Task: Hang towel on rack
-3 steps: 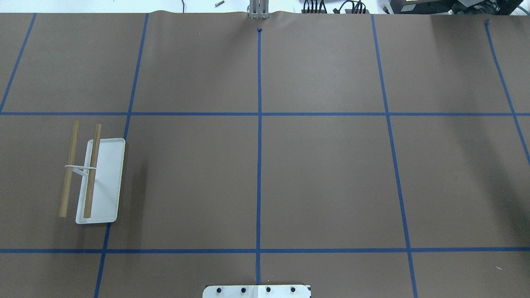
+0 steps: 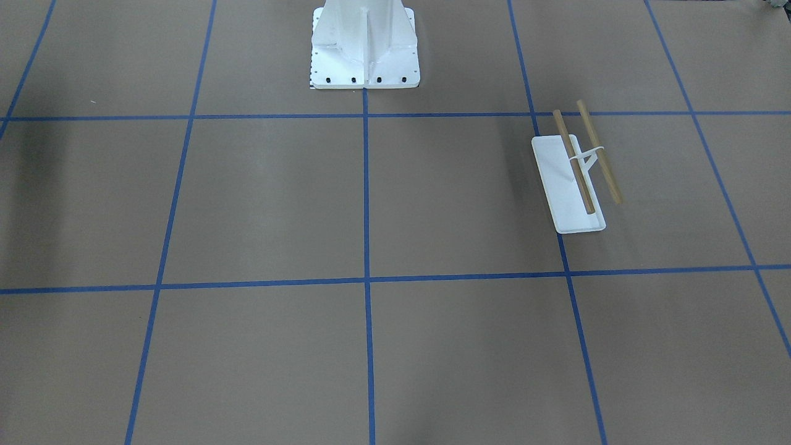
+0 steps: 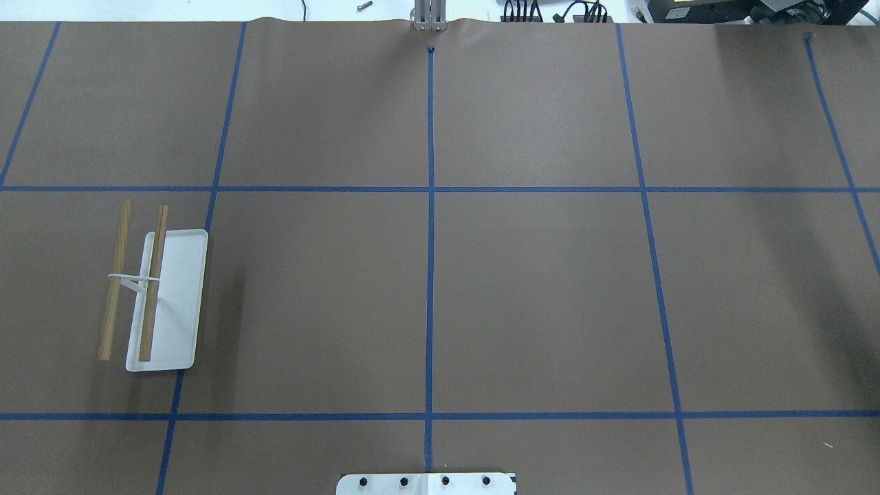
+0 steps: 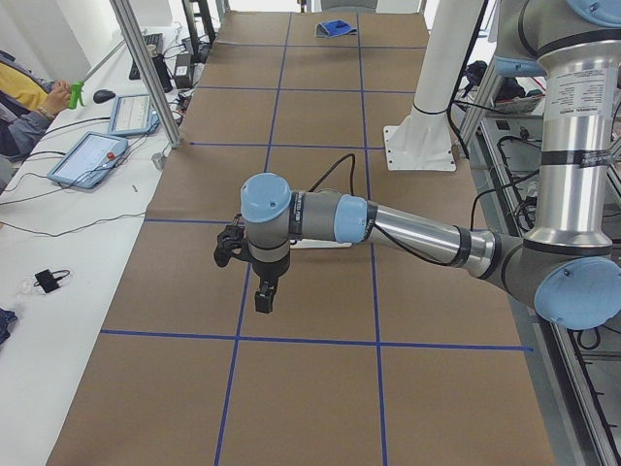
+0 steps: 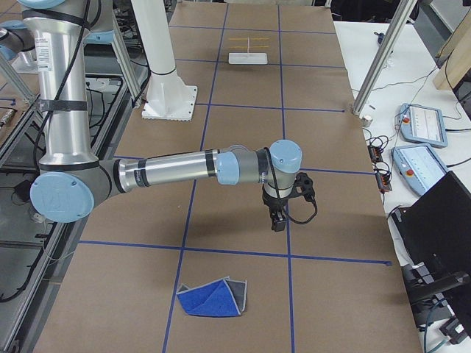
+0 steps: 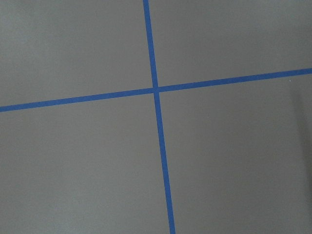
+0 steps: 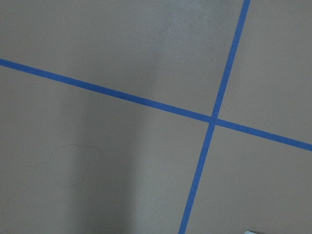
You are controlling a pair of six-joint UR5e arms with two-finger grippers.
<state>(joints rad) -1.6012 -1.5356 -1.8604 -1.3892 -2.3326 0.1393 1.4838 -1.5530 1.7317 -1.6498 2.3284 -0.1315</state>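
Observation:
The rack [image 3: 180,295] stands on the table's left side, with a white tray base and two wooden dowel bars [image 3: 113,282]; it also shows in the front view [image 2: 563,185] and far off in the right view [image 5: 248,57]. The blue towel [image 5: 213,298] lies crumpled flat at the table's right end, with a grey corner showing, and appears small and far in the left view [image 4: 337,29]. My left gripper [image 4: 264,299] hangs above the table near the rack. My right gripper [image 5: 278,219] hangs above the table, short of the towel. I cannot tell whether either is open or shut.
The white bolted pedestal [image 2: 364,43] stands at the table's robot-side middle. Blue tape lines [image 3: 430,275] grid the brown table cover. Tablets and cables [image 5: 419,121] lie on the operators' side bench. Both wrist views show only brown cover and tape.

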